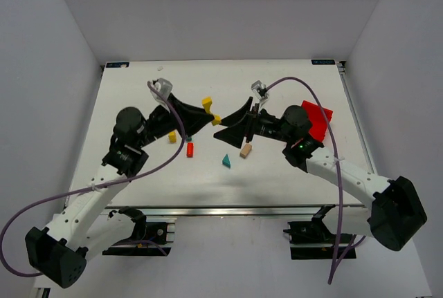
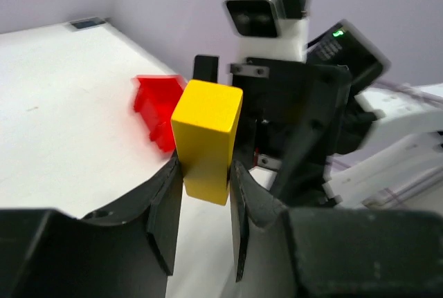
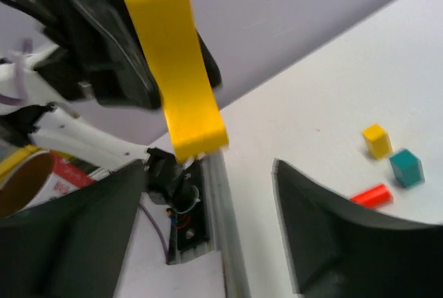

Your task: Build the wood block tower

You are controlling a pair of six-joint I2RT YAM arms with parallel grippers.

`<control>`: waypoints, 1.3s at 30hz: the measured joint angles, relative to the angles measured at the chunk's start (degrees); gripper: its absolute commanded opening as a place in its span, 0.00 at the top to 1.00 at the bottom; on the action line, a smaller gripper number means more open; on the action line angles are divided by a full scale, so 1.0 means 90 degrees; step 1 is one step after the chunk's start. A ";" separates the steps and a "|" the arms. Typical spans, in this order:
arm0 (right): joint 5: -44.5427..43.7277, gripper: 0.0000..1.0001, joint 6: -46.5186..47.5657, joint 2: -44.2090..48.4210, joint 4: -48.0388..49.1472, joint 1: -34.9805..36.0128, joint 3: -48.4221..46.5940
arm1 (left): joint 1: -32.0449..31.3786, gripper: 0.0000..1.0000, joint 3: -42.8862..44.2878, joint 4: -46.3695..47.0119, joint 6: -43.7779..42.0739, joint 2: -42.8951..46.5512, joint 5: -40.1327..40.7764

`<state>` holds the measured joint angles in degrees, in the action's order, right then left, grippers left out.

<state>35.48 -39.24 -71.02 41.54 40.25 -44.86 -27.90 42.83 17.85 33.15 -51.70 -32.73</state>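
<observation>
Above the middle of the counter (image 1: 277,180), the yellow block (image 2: 206,139) hangs clear of the surface, clamped at one end in the left hand (image 2: 206,177). The right hand (image 3: 208,180) faces it, spread wide and gripping nothing. This is likely a mid-air pass to reorient it before stacking near the tan cube (image 1: 245,151).

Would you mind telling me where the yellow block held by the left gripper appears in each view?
Top external: yellow block just above centre frame.
Left wrist: block centre frame, clamped in the left gripper.
Right wrist: block upper middle, tilted, above the open right gripper.
Shared landmark: the left gripper clamping it.
</observation>
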 measured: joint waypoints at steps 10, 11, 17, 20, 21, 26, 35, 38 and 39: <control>-0.2907 0.11 0.2443 0.1610 -0.3441 -0.0289 -0.0483 | 0.0049 1.00 0.4789 -0.4571 -0.4024 -0.2132 0.1217; -0.3291 0.10 0.2625 0.1651 -0.3679 -0.0325 -0.0585 | 0.0044 1.00 0.5282 -0.5044 -0.4473 -0.2489 0.1379; -0.5022 0.11 0.3344 0.1732 -0.4852 -0.0537 -0.0670 | 0.0039 1.00 0.7283 -0.7094 -0.6572 -0.4697 0.2290; -0.5491 0.11 0.3551 0.1715 -0.5234 -0.0588 -0.0670 | 0.0044 1.00 0.7380 -0.7728 -0.7293 -0.5331 0.2822; -0.5608 0.11 0.3589 0.1688 -0.5323 -0.0600 -0.0673 | 0.0051 1.00 0.7271 -0.7881 -0.7514 -0.5440 0.2953; -0.5863 0.11 0.3742 0.1117 -0.5729 -0.0665 -0.0918 | 0.0061 0.97 0.6220 -0.8323 -0.8425 -0.5083 0.3279; -0.5882 0.11 0.3752 0.0019 -0.6324 -0.0721 -0.1486 | 0.0022 1.00 0.5221 -0.8850 -0.9520 -0.3878 0.2902; -0.5882 0.11 0.3764 -0.0282 -0.6475 -0.0729 -0.1775 | 0.0002 1.00 0.5107 -0.8859 -0.9646 -0.4163 0.3045; -0.5882 0.11 0.3776 -0.0369 -0.6492 -0.0729 -0.1877 | 0.0002 1.00 0.5037 -0.8852 -0.9670 -0.4301 0.3113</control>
<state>-17.45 -5.26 -74.35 -16.88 33.69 -61.76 -27.88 88.16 -61.82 -53.89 -90.41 -4.71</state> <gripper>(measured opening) 0.894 0.402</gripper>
